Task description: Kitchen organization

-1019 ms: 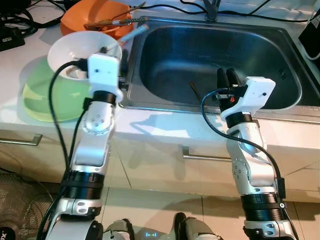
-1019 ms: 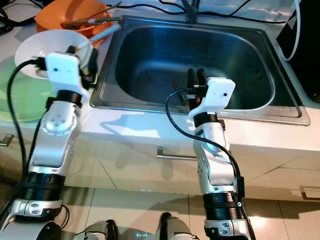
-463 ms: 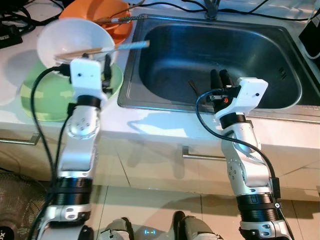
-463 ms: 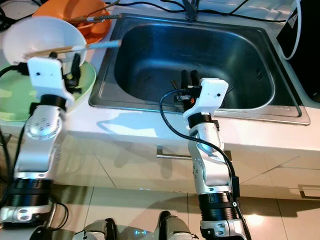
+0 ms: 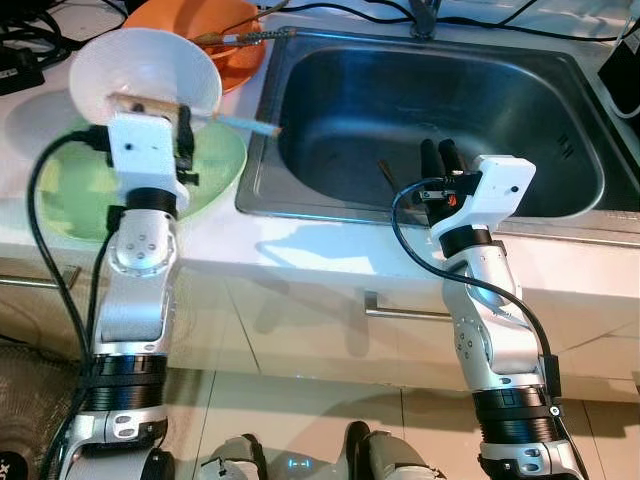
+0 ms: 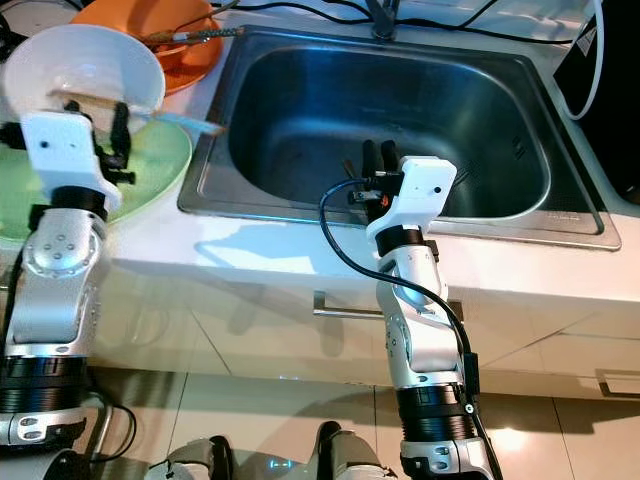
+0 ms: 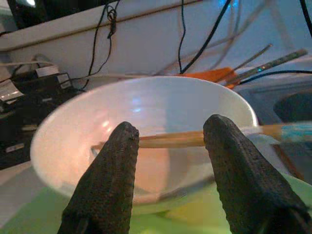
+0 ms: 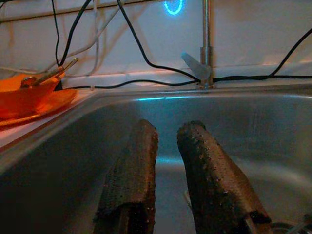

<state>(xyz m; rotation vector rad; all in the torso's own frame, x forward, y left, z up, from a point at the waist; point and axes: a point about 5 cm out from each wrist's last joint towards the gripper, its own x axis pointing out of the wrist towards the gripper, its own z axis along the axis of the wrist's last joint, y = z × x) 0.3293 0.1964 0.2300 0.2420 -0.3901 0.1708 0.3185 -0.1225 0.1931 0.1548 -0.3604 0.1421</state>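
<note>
A white bowl (image 5: 150, 65) stands over the back of a green plate (image 5: 215, 165) on the counter left of the sink. Wooden chopsticks (image 5: 245, 123) lie across the bowl, their pale tip reaching the sink's rim. My left gripper (image 5: 150, 105) is at the bowl's near side, open. In the left wrist view its fingers (image 7: 109, 175) stand wide apart, with the bowl (image 7: 146, 105) and chopsticks (image 7: 170, 140) just past them. My right gripper (image 5: 438, 150) hovers over the sink's front part, shut on nothing, its fingers (image 8: 136, 165) nearly touching.
The steel sink (image 5: 560, 190) takes up the middle, with a thin dark stick (image 5: 387, 178) on its bottom and a faucet (image 8: 205, 44) behind. An orange bowl (image 5: 235, 20) with utensils sits at the back left. Cables run along the back wall. Cabinet handles (image 5: 400, 312) are below.
The left gripper and the white bowl have shifted left and back over the green plate. The chopsticks' tip has dropped towards the sink rim. The right gripper has barely moved.
</note>
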